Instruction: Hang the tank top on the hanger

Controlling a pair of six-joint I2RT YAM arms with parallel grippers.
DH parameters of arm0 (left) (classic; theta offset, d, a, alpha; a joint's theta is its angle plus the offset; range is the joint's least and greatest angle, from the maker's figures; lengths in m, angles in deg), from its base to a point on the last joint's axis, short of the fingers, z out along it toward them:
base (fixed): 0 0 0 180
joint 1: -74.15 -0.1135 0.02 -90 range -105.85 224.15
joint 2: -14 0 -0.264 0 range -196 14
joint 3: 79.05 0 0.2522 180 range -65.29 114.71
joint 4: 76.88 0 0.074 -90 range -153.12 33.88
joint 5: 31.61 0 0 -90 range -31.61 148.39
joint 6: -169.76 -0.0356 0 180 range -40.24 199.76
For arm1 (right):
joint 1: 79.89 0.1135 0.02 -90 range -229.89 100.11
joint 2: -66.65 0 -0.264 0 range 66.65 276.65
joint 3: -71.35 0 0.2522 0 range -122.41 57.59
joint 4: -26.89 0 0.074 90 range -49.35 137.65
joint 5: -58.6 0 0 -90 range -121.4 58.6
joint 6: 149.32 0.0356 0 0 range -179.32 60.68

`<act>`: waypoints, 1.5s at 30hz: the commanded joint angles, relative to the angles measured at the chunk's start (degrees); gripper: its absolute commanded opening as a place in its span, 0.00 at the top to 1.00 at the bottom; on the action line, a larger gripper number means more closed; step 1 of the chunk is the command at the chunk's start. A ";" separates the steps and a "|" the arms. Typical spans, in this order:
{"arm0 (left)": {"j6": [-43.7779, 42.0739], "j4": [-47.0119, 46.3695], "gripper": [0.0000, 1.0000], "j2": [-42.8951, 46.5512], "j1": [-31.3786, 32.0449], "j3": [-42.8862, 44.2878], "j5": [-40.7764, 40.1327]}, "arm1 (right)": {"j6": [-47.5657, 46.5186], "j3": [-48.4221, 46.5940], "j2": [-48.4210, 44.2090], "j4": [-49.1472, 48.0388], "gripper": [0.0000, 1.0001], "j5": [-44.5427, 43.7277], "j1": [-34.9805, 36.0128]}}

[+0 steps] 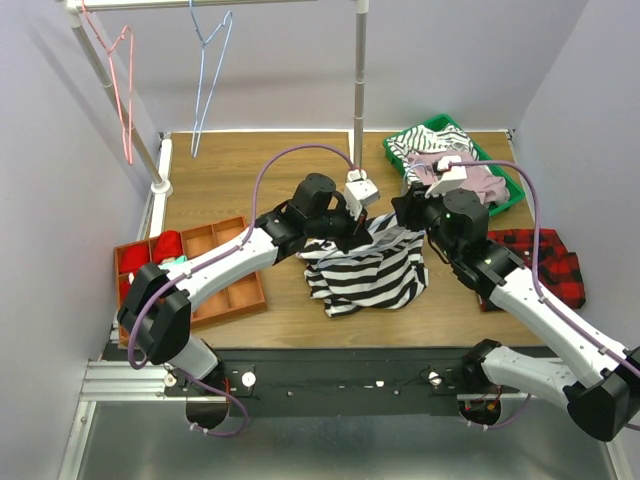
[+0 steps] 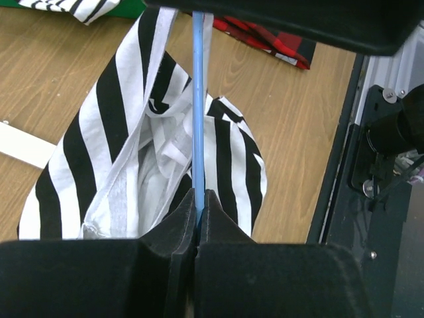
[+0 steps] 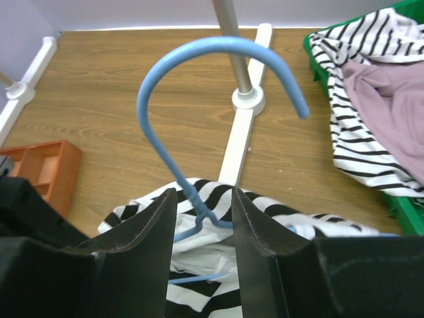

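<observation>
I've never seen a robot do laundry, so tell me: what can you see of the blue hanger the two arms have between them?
The blue hanger is thin, smooth light-blue wire with a rounded open hook above a twisted neck. The neck stands between the parted fingers of the right gripper, with no clear contact. The left gripper is shut on a straight stretch of the wire. Its lower part runs inside the striped tank top, which drapes around it.

Most of the hanger (image 3: 218, 43) is hidden inside the tank top (image 1: 365, 275); only its hook, neck and some stretches of wire show. From above, a little of it is discernible.
</observation>
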State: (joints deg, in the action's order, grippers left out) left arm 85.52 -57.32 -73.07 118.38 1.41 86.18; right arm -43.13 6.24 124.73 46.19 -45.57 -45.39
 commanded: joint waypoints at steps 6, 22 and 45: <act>-1.89 0.62 1.00 0.06 0.42 1.86 2.27 | -3.00 -1.38 0.10 -2.64 0.53 -3.84 0.13; 0.48 -0.44 1.00 -0.38 0.42 1.16 2.98 | -2.12 3.45 4.23 -9.67 0.99 -6.12 0.21; 32.71 -3.64 0.49 17.27 -0.46 -15.63 -33.61 | -0.10 9.87 8.88 -9.67 0.99 -25.72 5.84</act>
State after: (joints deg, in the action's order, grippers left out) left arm 107.62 -63.94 -60.90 118.88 -11.77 70.58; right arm -44.79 15.05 132.49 38.10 -64.26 -40.56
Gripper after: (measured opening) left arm 0.539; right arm 0.100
